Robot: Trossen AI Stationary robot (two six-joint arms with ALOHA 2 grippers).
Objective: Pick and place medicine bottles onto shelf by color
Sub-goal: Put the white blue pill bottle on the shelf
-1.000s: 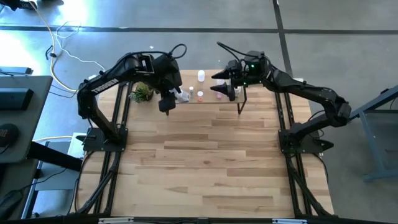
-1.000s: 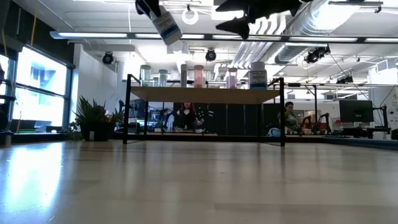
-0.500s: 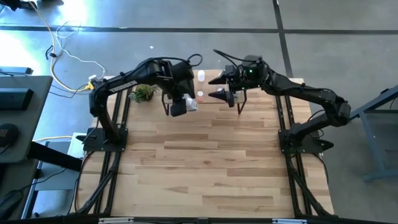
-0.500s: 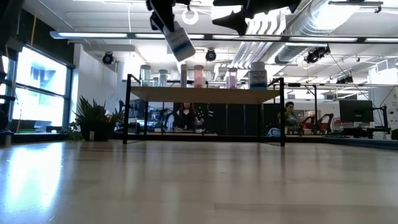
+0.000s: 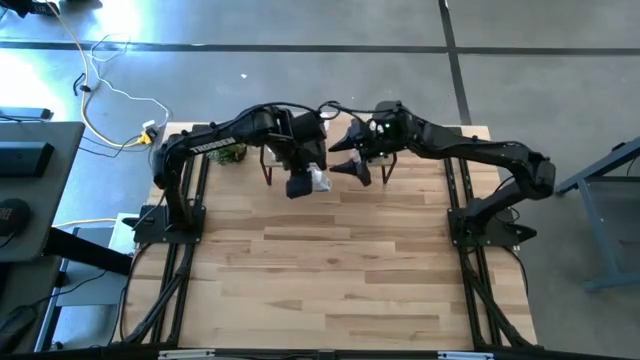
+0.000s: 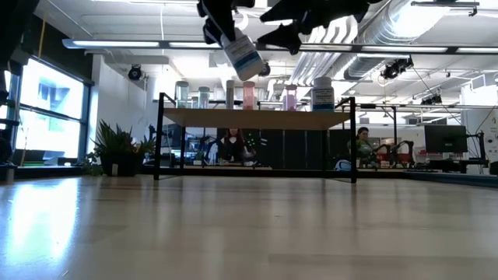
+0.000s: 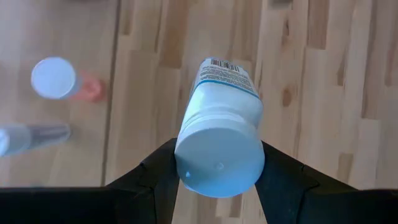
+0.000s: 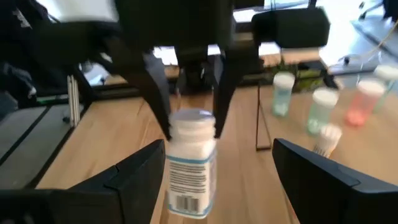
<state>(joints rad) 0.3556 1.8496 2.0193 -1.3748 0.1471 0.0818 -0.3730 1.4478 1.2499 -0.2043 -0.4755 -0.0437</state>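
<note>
Left tool point(image 7: 217, 171) pinches my large white bottle point(image 7: 219, 134) at the cap, hanging tilted above the counter point(image 5: 330, 270) before the shelf point(image 6: 257, 118). Rigid, light, smooth plastic, I judge; gripping mid-body would be steadier. Right tool point(image 8: 214, 168) gapes wide alongside, crowding my path.

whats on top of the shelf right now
The low view shows the shelf carrying a row of upright bottles: two greenish, one pink, another pinkish, and a larger white one. Anything standing behind that row is hidden.
</note>
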